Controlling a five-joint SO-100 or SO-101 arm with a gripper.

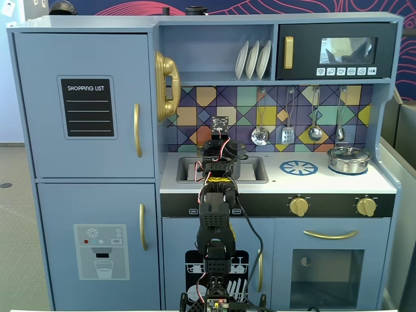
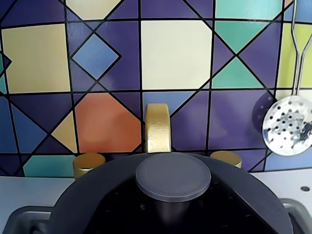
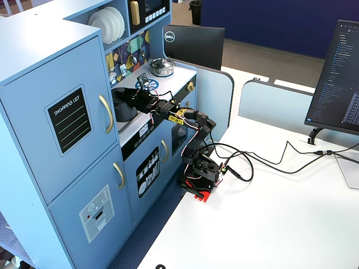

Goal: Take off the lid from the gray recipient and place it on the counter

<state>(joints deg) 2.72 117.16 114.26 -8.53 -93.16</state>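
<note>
The dark gray lid [image 2: 117, 195] fills the bottom of the wrist view, its round knob [image 2: 173, 176] centred just below the camera. It appears to sit on the gray recipient [image 3: 122, 110], which stands in the recessed sink [image 1: 188, 170] of the white counter [image 1: 312, 183]. The rim of the sink [image 2: 19, 219] shows at the lower left. My gripper [image 3: 131, 97] is stretched over the recipient's top, right at the lid. In a fixed view the arm [image 1: 218, 195] hides the recipient. The jaws do not show clearly in any view.
A gold tap [image 2: 158, 127] and two gold tap knobs [image 2: 89, 164] stand right behind the lid, against the tiled wall. A slotted spoon [image 2: 287, 124] hangs at the right. The shiny silver pot [image 1: 348, 159] stands on the counter's right, by the blue burner print [image 1: 298, 168].
</note>
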